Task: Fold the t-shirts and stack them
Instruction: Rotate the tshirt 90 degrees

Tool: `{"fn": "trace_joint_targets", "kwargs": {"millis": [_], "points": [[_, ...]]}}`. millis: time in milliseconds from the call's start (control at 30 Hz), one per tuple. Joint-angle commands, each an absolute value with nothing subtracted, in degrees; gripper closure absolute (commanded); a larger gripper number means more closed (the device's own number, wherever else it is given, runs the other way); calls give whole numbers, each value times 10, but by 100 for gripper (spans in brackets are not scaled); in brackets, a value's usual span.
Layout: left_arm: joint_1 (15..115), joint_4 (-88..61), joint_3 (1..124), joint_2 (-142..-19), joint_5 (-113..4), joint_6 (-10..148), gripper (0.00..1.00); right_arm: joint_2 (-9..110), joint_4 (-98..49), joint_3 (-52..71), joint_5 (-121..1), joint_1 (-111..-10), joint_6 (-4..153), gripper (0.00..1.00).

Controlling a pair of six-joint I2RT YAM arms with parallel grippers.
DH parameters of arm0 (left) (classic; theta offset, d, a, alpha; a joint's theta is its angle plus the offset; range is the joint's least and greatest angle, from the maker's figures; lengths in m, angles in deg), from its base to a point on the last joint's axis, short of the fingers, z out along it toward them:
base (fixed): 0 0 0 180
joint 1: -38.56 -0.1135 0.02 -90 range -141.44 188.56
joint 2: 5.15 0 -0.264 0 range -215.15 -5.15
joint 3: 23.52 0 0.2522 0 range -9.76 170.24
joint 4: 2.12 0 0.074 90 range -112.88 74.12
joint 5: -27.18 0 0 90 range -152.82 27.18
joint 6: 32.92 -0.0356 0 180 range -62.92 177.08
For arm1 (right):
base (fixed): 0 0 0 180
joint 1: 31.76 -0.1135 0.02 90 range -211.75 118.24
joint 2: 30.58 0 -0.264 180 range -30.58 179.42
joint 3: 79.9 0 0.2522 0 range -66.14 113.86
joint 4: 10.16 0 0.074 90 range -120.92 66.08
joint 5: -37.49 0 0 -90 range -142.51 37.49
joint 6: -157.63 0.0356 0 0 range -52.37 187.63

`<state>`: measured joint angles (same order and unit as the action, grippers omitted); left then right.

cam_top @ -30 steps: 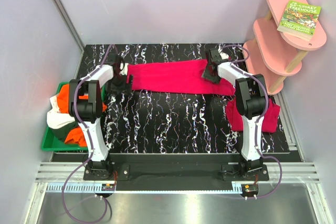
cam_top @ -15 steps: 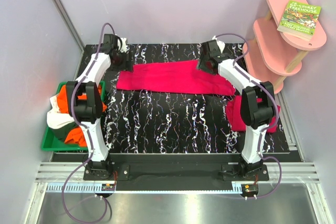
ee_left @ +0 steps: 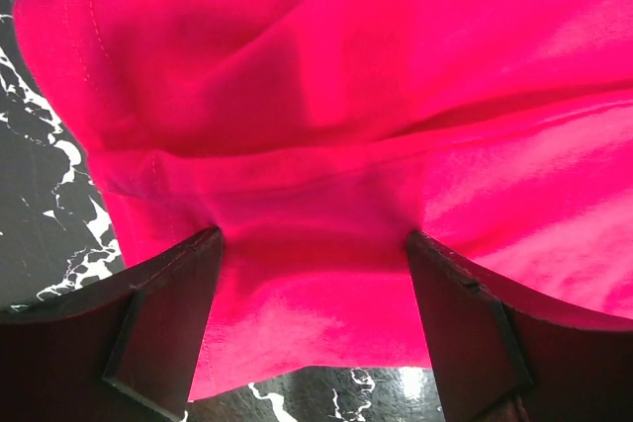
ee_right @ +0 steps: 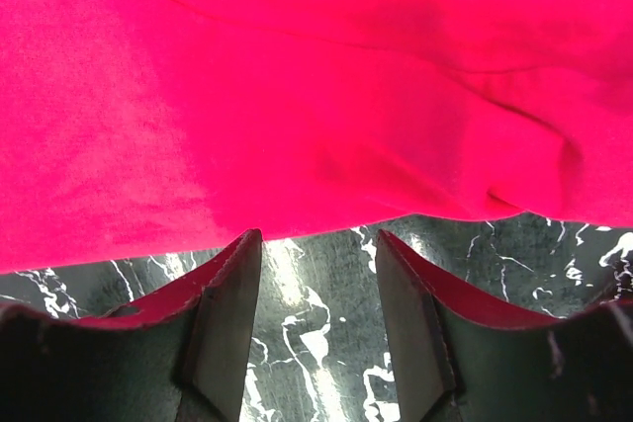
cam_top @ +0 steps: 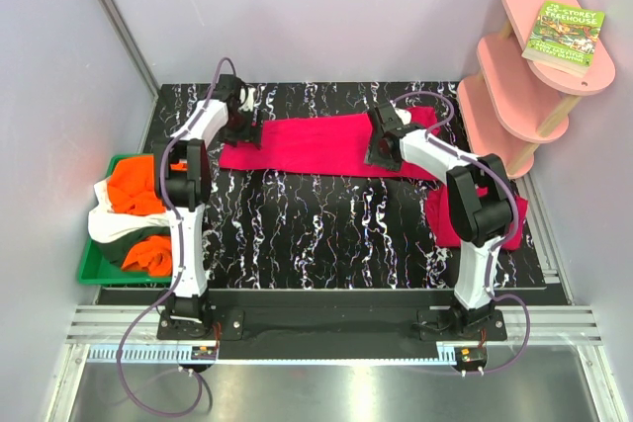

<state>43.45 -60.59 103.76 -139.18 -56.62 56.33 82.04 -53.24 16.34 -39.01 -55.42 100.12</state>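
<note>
A crimson-pink t-shirt (cam_top: 316, 140) lies as a long folded strip across the back of the black marbled table. My left gripper (cam_top: 245, 127) is at its left end. In the left wrist view the left gripper (ee_left: 315, 244) is open, with bunched shirt cloth (ee_left: 396, 96) lying between the wide-apart fingers. My right gripper (cam_top: 376, 150) is at the strip's near edge, right of middle. In the right wrist view the right gripper (ee_right: 316, 239) is open and empty over bare table, just short of the shirt's edge (ee_right: 247, 96). A second crimson shirt (cam_top: 512, 219) lies folded at the right, partly hidden by the right arm.
A green tray (cam_top: 94, 269) off the table's left edge holds an orange shirt (cam_top: 134, 190) and a white shirt (cam_top: 114, 224). A pink tiered shelf (cam_top: 524, 76) with a book (cam_top: 564, 37) stands at the back right. Grey walls close in the back and sides.
Both arms moved a short way over the shirt. The shirt's left end now lies farther left, and a small flap shows at its far right.
</note>
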Motion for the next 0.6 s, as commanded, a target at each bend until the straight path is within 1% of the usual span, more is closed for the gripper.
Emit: {"fn": "trace_joint_targets", "kwargs": {"millis": [0,100,233,400,567], "points": [[435,-621,1064,-1403,-603,550,19,840,-514,184,-383,-556,1024,43],[437,-654,1067,-1418,-626,541,20,859,-517,182,-385,-556,1035,43],[437,-655,972,-1368,-653,519,21,878,-525,180,-392,-556,1044,42],[437,-648,861,-1303,-673,492,23,899,-556,209,-406,-546,1045,41],[437,-650,803,-1257,-686,464,23,904,-569,228,-402,-543,1042,40]]}}
